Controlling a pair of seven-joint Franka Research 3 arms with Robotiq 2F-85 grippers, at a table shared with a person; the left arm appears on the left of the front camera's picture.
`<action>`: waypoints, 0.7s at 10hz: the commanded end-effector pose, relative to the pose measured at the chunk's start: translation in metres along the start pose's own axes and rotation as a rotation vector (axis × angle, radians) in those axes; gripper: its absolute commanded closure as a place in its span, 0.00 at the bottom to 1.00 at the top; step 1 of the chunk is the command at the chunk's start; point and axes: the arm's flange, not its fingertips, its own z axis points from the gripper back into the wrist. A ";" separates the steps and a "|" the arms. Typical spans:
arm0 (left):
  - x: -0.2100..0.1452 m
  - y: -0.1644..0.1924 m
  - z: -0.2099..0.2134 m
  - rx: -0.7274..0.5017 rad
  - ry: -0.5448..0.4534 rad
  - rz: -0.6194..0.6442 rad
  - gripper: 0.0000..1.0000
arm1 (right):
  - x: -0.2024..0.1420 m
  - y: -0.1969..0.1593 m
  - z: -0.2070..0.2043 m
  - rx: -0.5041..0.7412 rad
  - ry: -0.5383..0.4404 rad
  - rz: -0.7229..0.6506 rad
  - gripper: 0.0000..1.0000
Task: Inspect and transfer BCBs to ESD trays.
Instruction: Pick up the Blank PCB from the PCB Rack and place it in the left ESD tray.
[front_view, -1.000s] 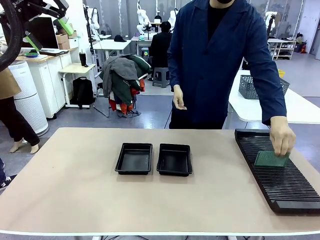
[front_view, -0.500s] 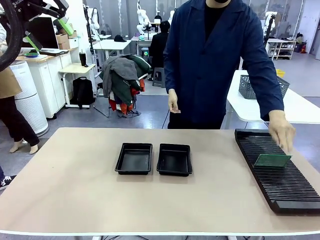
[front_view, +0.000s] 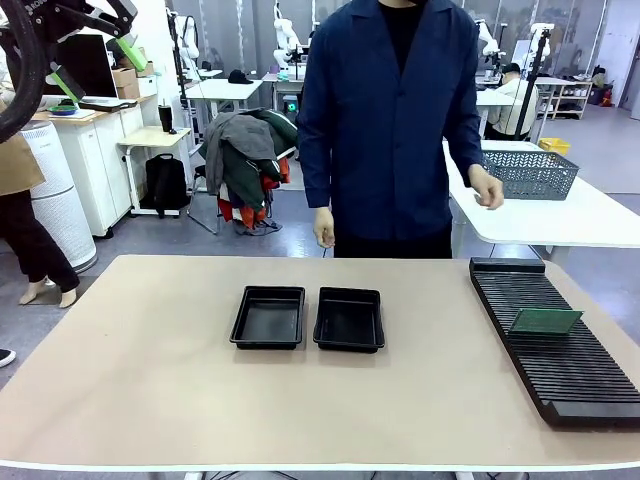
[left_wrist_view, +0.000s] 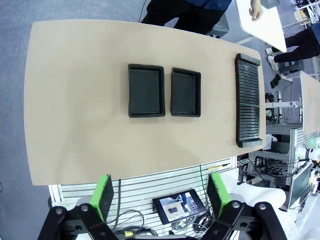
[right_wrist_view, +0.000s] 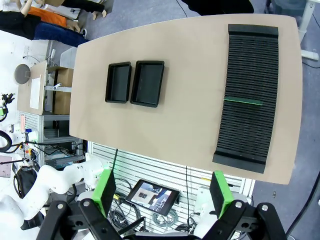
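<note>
Front view: thin green BCB (front_view: 545, 320) in ribbed black rack (front_view: 565, 375) — left tool (left_wrist_view: 161, 194), right tool (right_wrist_view: 163, 192) agape.

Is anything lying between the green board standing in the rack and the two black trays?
Nothing visible does. The board stands in the rack at the table's right end, and bare table lies between it and the trays.

We look past onto a grey floor (front_view: 300, 230), a white table (front_view: 600, 215) bearing a mesh basket (front_view: 530, 172), jackets (front_view: 245, 155) heaped on a chair, a white cabinet (front_view: 95, 160), a backpack (front_view: 165, 185).
</note>
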 end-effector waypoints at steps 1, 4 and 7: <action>0.000 0.000 0.000 0.000 0.000 -0.011 0.00 | -0.002 0.001 -0.001 0.001 -0.001 0.001 0.00; 0.000 0.000 0.000 0.000 0.000 -0.011 0.00 | -0.002 0.001 -0.001 0.001 -0.001 0.001 0.00; 0.000 0.000 0.000 0.000 0.000 -0.011 0.00 | -0.001 0.004 -0.001 -0.056 -0.004 0.094 0.00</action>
